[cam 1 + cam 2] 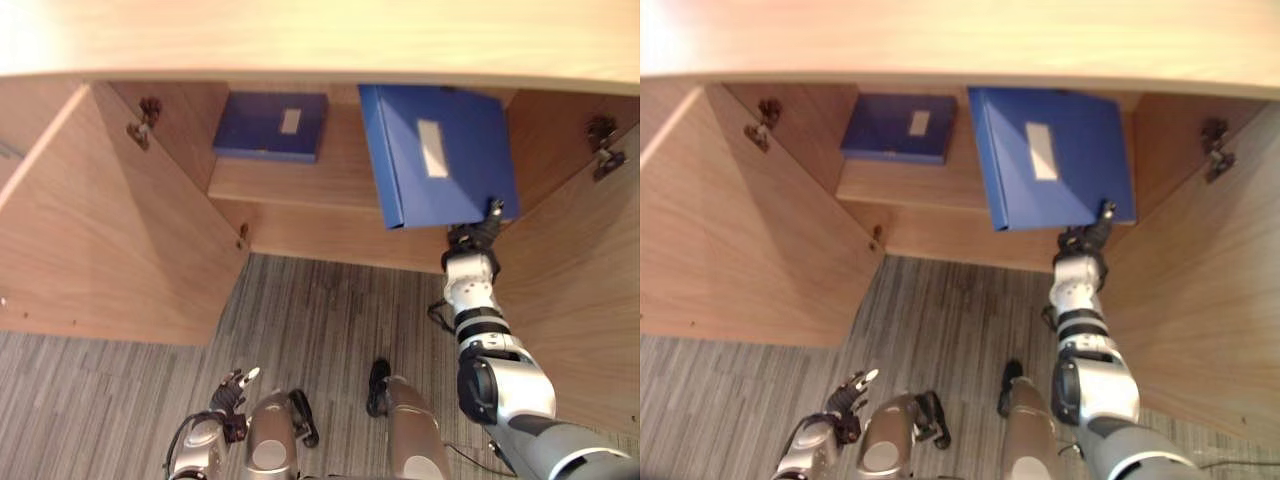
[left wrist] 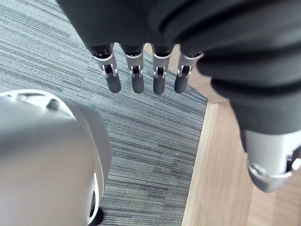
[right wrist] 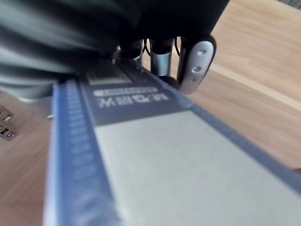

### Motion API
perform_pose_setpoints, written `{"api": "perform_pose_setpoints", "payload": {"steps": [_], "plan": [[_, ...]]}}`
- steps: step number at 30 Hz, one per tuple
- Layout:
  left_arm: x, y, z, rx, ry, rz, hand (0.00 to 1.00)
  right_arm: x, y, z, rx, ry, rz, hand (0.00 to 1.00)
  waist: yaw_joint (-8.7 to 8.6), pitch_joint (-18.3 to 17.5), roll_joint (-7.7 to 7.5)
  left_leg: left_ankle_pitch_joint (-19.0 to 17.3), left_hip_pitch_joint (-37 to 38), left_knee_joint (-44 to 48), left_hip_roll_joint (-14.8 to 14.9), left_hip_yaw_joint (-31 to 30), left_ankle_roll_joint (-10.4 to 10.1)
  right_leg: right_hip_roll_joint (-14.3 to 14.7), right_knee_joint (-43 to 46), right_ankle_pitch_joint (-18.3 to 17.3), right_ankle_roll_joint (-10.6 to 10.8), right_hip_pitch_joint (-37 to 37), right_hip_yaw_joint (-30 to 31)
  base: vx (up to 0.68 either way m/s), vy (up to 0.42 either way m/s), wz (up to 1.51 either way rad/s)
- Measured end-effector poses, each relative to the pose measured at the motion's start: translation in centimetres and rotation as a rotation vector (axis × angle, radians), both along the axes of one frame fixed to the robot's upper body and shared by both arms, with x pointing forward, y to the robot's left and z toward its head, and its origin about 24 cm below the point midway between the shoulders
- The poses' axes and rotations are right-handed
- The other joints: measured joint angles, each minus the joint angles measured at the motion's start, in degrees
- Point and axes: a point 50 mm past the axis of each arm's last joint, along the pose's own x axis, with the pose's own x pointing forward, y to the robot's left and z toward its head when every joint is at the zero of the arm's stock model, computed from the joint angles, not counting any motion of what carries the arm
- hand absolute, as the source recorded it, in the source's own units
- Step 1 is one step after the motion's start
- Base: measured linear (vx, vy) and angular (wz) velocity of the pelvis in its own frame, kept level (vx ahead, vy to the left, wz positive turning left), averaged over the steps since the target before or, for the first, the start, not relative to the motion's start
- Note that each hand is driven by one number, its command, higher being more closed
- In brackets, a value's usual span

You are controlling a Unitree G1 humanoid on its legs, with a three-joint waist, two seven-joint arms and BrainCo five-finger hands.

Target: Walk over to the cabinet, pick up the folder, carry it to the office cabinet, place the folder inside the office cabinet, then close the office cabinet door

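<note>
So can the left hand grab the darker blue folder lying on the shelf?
Probably not yet: the left hand hangs open, low over the grey carpet, well below the darker blue folder. The open wooden door leaves the way free.

Office cabinet point(image 1: 110, 230) is showing light wood-grain panels, smooth, matt. Folder point(image 1: 450, 170) is looking like smooth blue plastic, slight gloss, pale paper label point(image 1: 432, 148); second folder point(image 1: 265, 125) same, darker. Floor point(image 1: 330, 320) is reading as rough grey striped carpet. Hinges point(image 1: 603, 140) are looking metallic. Right hand point(image 1: 478, 235) is showing glossy silver fingers and a matt dark ribbed cover.
</note>
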Motion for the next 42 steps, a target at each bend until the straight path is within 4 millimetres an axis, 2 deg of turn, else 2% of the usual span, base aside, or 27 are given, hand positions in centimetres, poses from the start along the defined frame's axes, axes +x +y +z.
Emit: {"api": "perform_pose_setpoints", "payload": {"steps": [2,4,7,8,10,17,22,23,27,28,32,34,37,42], "plan": [[0.2,-0.3,0.2,-0.005,-0.015,0.006,0.0,0.4,0.2,1.6,-0.026,-0.038,0.002,1.0,0.07,0.8,0.16,-1.1,-2.7,3.8,1.4,-2.0,-0.9,0.1,3.3,-2.1,-0.8,-1.8,-1.6,-0.09,-0.143,0.2],[0.8,-0.7,0.7,-0.009,-0.048,0.009,0.0,0.5,0.0,4.4,-0.078,-0.114,-0.02,1.0,0.45,1.1,0.07,-1.3,-5.9,6.3,2.4,-3.8,-1.6,-0.1,6.9,-4.0,-1.8,-4.6,-3.1,-0.05,-0.135,0.2],[1.0,-0.8,0.9,-0.011,-0.066,0.009,0.0,0.7,-0.4,6.2,-0.138,-0.145,-0.036,1.0,0.62,1.1,0.07,-1.4,-7.2,7.7,2.8,-5.5,-2.1,-0.8,9.7,-5.9,-2.4,-5.4,-4.8,-0.01,-0.093,0.18],[1.1,-0.8,1.0,-0.011,-0.072,0.01,0.0,0.7,-0.4,6.7,-0.155,-0.155,-0.039,1.0,0.75,1.1,0.06,-1.5,-7.5,8.0,3.1,-5.8,-2.3,-0.8,10.0,-6.1,-2.4,-5.7,-5.4,-0.01,-0.082,0.07],[1.4,-0.8,1.3,-0.011,-0.097,0.011,0.0,0.9,-0.6,9.3,-0.222,-0.205,-0.053,1.0,1.3,1.1,0.06,-1.3,-9.3,8.8,3.6,-6.4,-2.8,-0.9,11.1,-6.7,-3.2,-7.2,-6.3,-0.01,-0.05,0.01],[2.1,-0.8,2.1,-0.032,-0.146,0.034,0.0,1.6,-0.6,14.4,-0.268,-0.243,-0.046,1.0,2.36,1.1,0.03,-1.7,-13.9,12.3,4.7,-9.9,-4.0,-2.8,14.7,-8.3,-5.0,-9.2,-11.7,0.0,-0.004,0.1],[3.0,-0.8,3.0,-0.041,-0.198,0.044,0.0,1.8,-2.4,15.7,-0.215,-0.214,-0.057,1.0,3.32,1.1,-0.01,-1.7,-19.7,15.7,4.2,-13.8,-4.2,-4.2,17.9,-9.8,-5.9,-12.3,-14.0,-0.03,0.022,0.26],[3.4,-0.8,3.4,-0.05,-0.219,0.051,0.0,1.9,-2.6,16.2,-0.158,-0.214,-0.051,1.0,3.45,1.2,-0.03,-1.6,-21.5,16.4,3.7,-14.8,-4.5,-5.1,19.1,-10.4,-6.1,-13.4,-14.8,-0.04,0.016,0.3],[3.7,-1.1,3.9,-0.059,-0.244,0.048,0.0,1.9,-2.9,18.1,-0.053,-0.223,-0.041,1.0,5.22,1.2,-0.2,-0.9,-25.1,17.7,2.7,-16.8,-5.3,-6.6,21.7,-11.7,-6.6,-16.0,-15.9,-0.04,-0.002,0.27],[3.8,-1.1,4.0,-0.06,-0.248,0.047,0.0,1.9,-2.9,18.6,-0.01,-0.229,-0.035,1.0,5.21,1.3,-0.27,-0.6,-26.7,18.3,2.3,-17.8,-5.5,-7.2,22.5,-12.3,-6.4,-16.8,-16.7,-0.04,-0.01,0.31],[3.9,-1.0,4.3,-0.072,-0.247,0.041,0.0,2.0,-3.3,18.4,0.126,-0.222,-0.019,1.0,6.31,1.7,-1.0,-0.3,-30.1,20.3,2.0,-19.2,-5.6,-8.3,25.4,-13.8,-6.9,-19.2,-17.6,-0.02,0.002,0.21],[4.1,-1.0,4.6,-0.076,-0.261,0.038,0.0,2.1,-3.3,18.2,0.24,-0.213,-0.01,1.0,6.4,1.8,-1.21,-0.3,-31.8,21.4,1.1,-20.1,-5.6,-9.5,27.4,-14.8,-7.2,-20.7,-17.7,-0.01,0.019,0.21],[4.4,-0.9,5.0,-0.076,-0.285,0.039,0.0,2.1,-3.3,18.1,0.342,-0.209,-0.015,1.0,6.59,2.0,-1.52,-0.4,-34.0,22.9,1.0,-20.6,-5.7,-9.9,29.0,-15.5,-7.3,-22.6,-17.8,-0.01,0.042,0.07],[4.7,-0.8,5.6,-0.069,-0.312,0.031,0.0,2.0,-4.1,18.0,0.405,-0.187,-0.051,1.0,6.52,2.3,-1.95,-0.6,-36.1,24.3,0.3,-21.2,-6.0,-11.3,31.4,-16.6,-7.5,-24.4,-17.9,-0.01,0.06,0.07]]}}
